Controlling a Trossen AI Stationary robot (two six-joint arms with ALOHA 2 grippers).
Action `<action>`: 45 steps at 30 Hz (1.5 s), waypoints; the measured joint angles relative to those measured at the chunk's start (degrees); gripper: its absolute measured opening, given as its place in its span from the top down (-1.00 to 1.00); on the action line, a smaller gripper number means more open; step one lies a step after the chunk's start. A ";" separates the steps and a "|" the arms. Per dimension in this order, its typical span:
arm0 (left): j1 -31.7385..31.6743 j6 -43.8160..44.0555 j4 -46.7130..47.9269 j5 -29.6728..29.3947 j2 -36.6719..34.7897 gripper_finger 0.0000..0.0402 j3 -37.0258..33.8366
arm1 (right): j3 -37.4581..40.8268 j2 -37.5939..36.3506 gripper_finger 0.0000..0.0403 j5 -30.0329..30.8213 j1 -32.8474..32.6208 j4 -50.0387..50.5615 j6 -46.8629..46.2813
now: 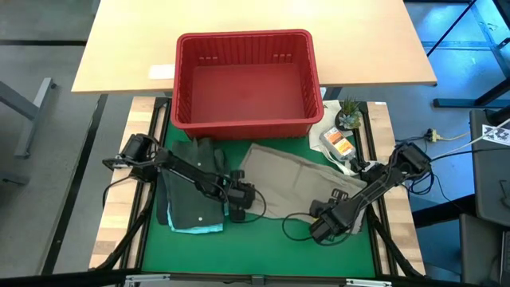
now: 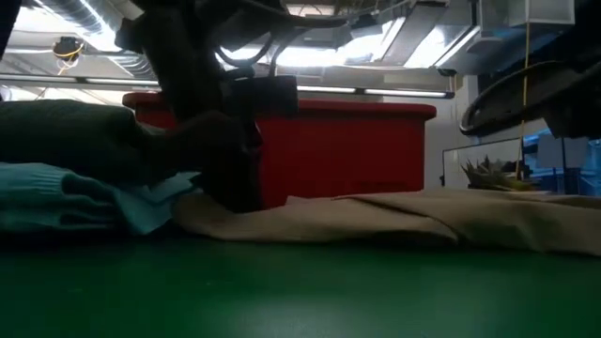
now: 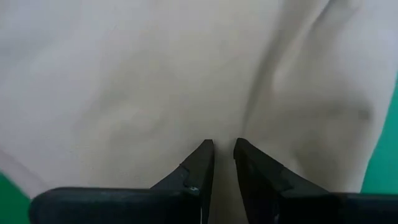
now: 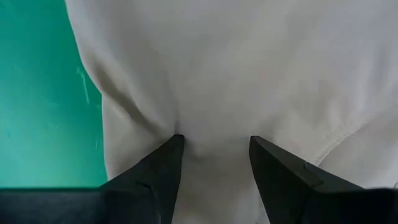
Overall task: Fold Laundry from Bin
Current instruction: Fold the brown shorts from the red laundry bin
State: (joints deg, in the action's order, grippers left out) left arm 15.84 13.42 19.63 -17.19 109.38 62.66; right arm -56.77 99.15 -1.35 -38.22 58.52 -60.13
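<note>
Green matting covers the surface [image 1: 263, 239] seen from above, with the red bin [image 1: 247, 84] standing at its far edge, and nothing shows inside it. A beige garment [image 1: 299, 179] lies spread in the middle, and a dark garment [image 1: 191, 199] sits on a teal one [image 1: 199, 229] to the left. My left tool [image 1: 243, 194] is down at the beige garment's left edge, and my right tool [image 1: 323, 226] is at its near right edge. From table height, the beige garment [image 2: 394, 216] lies low across the green mat, the teal cloth [image 2: 84, 197] and dark cloth [image 2: 66, 136] are stacked at the left, and the bin [image 2: 347, 150] stands behind. My left tool [image 2: 235, 192] is a dark shape pressed onto the beige edge. Past my left wrist, the left tool [image 3: 224, 149] has its fingers [image 3: 202, 165] nearly together, pinching a small fold of the beige cloth [image 3: 155, 81]. Past my right wrist, the right tool [image 4: 214, 146] has its fingers [image 4: 165, 165] set wider apart, pressed into the beige cloth [image 4: 249, 68] with a bunch of it between them.
</note>
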 joint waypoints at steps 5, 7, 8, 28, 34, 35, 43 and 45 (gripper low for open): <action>1.58 -0.07 -0.37 4.83 -0.30 0.68 0.03 | 0.07 0.00 0.06 -0.91 0.00 0.16 2.74; 2.19 -0.45 -0.55 7.66 -0.33 0.68 0.03 | 0.07 0.00 0.06 -0.98 -0.01 0.18 4.11; 2.55 -0.51 -0.62 9.05 -0.34 0.68 0.03 | 0.09 0.00 0.06 -1.00 0.00 0.19 4.90; 12.67 -0.47 -11.89 16.74 -0.04 0.68 -0.25 | 0.15 0.13 0.06 15.11 0.00 0.73 14.33; 13.89 -0.47 -12.69 12.66 -1.23 0.68 -0.23 | -6.27 0.15 0.06 11.15 -0.02 6.69 13.98; 13.84 -0.49 -12.75 11.08 -1.63 0.68 -0.24 | -7.83 0.15 0.06 11.17 -0.02 7.51 13.98; 10.69 -2.04 -12.87 -1.96 -6.20 0.68 -0.14 | -16.98 0.13 0.06 12.01 -0.05 6.51 13.28; 9.38 -2.09 -12.94 -4.69 -6.59 0.68 -0.12 | -17.20 0.13 0.06 13.03 -0.07 6.46 12.06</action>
State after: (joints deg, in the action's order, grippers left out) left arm 25.22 11.33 6.69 -21.88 102.79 62.54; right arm -73.97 99.29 11.68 -38.28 64.99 -48.07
